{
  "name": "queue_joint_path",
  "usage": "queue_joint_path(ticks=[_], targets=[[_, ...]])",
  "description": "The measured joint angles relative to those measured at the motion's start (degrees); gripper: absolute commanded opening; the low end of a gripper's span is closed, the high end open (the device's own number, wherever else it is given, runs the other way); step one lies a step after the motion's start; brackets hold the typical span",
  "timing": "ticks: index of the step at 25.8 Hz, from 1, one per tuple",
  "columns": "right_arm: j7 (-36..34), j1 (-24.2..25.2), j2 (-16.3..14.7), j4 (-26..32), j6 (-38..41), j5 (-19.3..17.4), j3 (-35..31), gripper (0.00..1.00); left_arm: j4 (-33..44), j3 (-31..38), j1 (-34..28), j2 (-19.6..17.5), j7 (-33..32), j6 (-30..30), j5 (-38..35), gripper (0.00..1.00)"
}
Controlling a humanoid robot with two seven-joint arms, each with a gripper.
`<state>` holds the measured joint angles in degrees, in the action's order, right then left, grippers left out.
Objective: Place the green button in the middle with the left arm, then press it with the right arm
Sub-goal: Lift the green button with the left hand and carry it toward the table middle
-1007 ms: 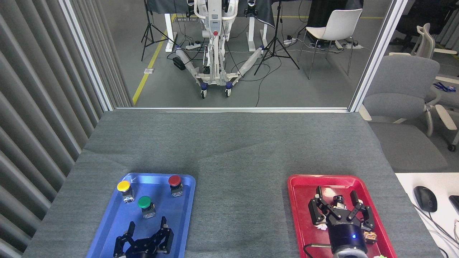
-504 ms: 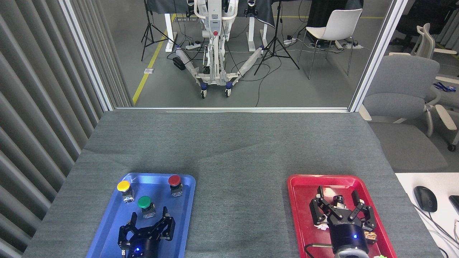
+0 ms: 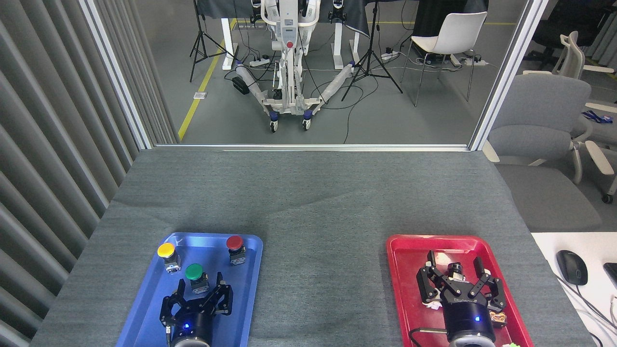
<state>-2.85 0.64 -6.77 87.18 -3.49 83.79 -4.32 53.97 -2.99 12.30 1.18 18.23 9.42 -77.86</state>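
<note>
left gripper [image 3: 201, 282] advances up the blue tray [image 3: 144, 308] | its spread fingers now flank the green button [image 3: 194, 273] (base between them) | more arm visible

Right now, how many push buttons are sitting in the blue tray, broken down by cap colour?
Green button: 1
Yellow button: 1
Red button: 1
Total: 3, all standing in the blue tray; none yet on the grey cloth in the middle.
</note>
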Motion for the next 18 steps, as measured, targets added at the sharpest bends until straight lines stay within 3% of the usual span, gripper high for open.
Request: queue_joint_path(ticks=[11,14,18], targets=[[0.74,-2.14,0.1,-0.14,-1.07,-0.05,0.21,1.0,-1.01,-2.31,0.03,-1.47,0.23,-0.51,-0.72,0.01],[0.83,-2.29,-0.9,-1.47,-1.15,-0.03,0.42,1.0,-0.66,-3.69,-0.26,-2.87,0.16,-2.34,-0.99,0.0],[1.06,-2.32,-1.59,-2.54,-1.16,0.02,2.08,1.0,3.94,-4.32,-1.85,-4.28,0.5,-9.2,-1.06,0.0]])
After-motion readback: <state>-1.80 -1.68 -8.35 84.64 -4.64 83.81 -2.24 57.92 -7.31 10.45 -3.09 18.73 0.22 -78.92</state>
